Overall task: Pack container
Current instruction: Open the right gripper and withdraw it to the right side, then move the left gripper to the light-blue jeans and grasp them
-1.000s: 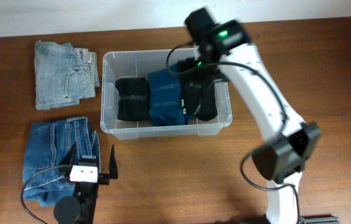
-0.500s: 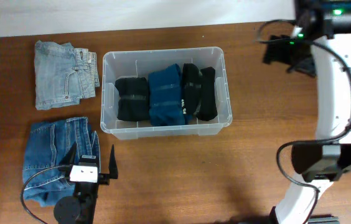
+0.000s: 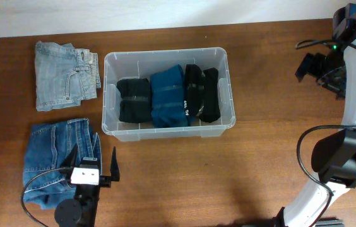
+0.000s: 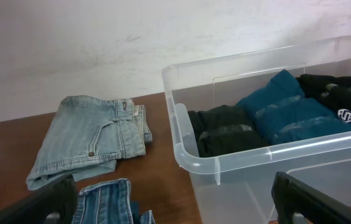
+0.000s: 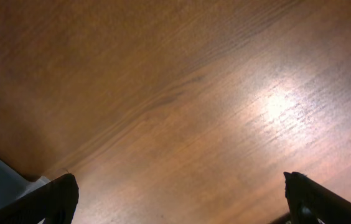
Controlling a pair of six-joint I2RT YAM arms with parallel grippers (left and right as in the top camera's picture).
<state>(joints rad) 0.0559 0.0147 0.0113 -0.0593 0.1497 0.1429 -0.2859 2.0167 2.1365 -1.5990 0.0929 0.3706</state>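
Observation:
The container (image 3: 105,94), a clear plastic bin, stands at the table's middle back. It holds a folded black garment (image 3: 133,99), a folded teal garment (image 3: 168,96) and a black garment with white print (image 3: 202,93). My left gripper (image 3: 93,159) is open near the front left, beside the dark blue jeans (image 3: 55,161), with nothing between its fingers. In the left wrist view the container (image 4: 182,134) lies ahead to the right, and the left gripper (image 4: 174,206) is wide open. My right gripper (image 3: 322,72) hangs open and empty over bare wood at the far right; in its wrist view the right gripper (image 5: 185,202) shows mostly tabletop.
Folded light blue jeans (image 3: 64,82) lie at the back left, also seen as light jeans (image 4: 91,140) in the left wrist view. A white wall runs behind the table. The right wrist view shows a corner of the container at its lower left.
My right arm has swung away from above the container to the far right of the table, gripper open throughout. The left arm and all the clothes have not moved.

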